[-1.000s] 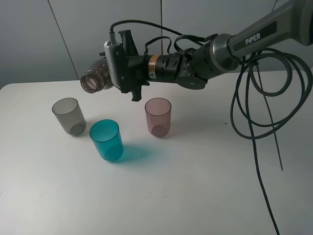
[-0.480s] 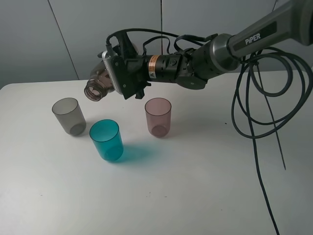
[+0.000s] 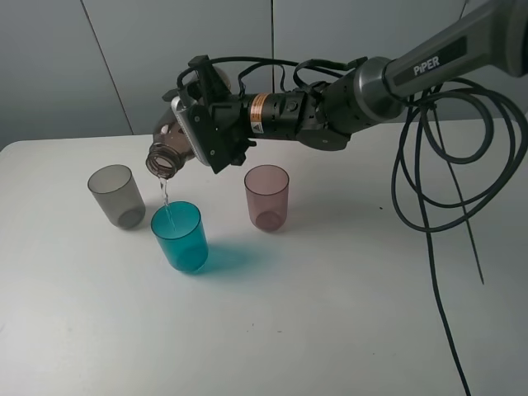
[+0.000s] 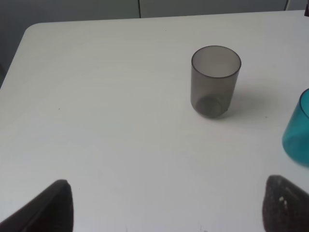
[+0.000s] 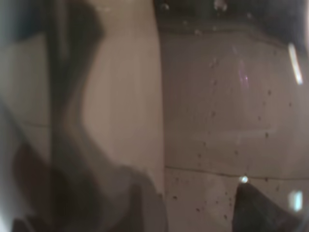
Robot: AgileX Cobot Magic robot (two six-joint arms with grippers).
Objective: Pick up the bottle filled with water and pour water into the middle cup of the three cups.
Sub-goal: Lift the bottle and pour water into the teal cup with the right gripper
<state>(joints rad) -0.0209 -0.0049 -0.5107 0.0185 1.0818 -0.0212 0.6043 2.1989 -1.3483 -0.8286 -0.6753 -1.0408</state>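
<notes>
My right gripper [image 3: 194,124] is shut on the smoky brown bottle [image 3: 167,150] and holds it tilted above the table, mouth pointing down and left. A thin stream of water falls from the mouth into the teal middle cup [image 3: 179,236]. The grey cup [image 3: 115,195] stands to its left and the pink-mauve cup [image 3: 266,196] to its right. In the right wrist view the bottle [image 5: 203,106] fills the picture as a blurred brown surface. In the left wrist view my left gripper [image 4: 169,210] is open and empty, well short of the grey cup [image 4: 215,79] and the teal cup [image 4: 299,133].
Black cables [image 3: 437,173] hang from the right arm and loop over the right side of the white table [image 3: 330,313]. A grey wall stands behind the table's far edge.
The right gripper has rolled the bottle further, dropping its mouth lower and toward the teal cup. Water now streams out, where none fell before. The cups have not moved.
</notes>
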